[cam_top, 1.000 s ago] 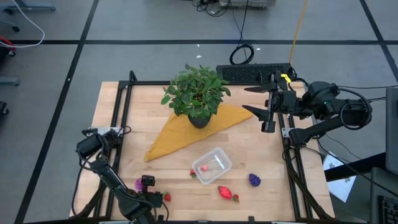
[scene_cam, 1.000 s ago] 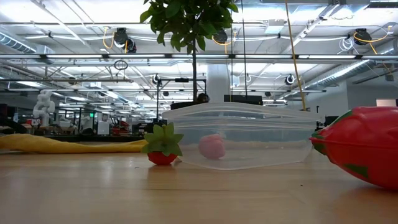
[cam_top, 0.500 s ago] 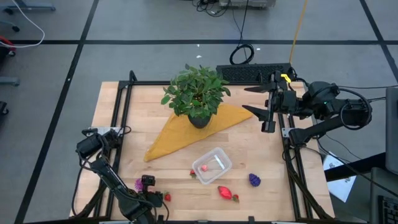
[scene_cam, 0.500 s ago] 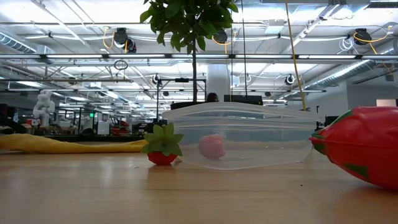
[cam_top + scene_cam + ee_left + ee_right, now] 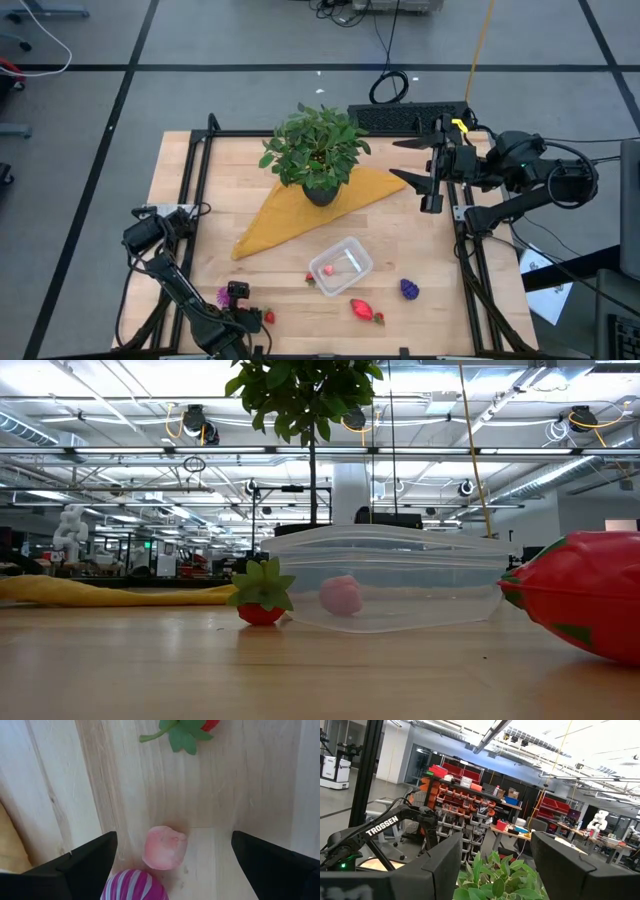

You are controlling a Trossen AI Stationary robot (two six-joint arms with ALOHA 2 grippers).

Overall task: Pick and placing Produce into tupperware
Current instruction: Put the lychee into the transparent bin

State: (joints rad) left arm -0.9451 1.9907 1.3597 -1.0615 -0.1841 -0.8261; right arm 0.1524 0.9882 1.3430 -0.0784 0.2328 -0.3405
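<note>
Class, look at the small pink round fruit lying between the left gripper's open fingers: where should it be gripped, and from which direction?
Grip the pink round fruit across its widest middle, coming straight down from above. It is a near-ball lying loose on the wooden table, so only its sides offer hold. The left gripper already straddles it, open. Caution: a purple-striped piece touches it, so close gently.

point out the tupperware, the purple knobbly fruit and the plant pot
tupperware (image 5: 352,269), high view, on its clear floor.
purple knobbly fruit (image 5: 409,289), high view, on the middle of its body.
plant pot (image 5: 320,195), high view, on the dark front wall under the leaves.
</note>
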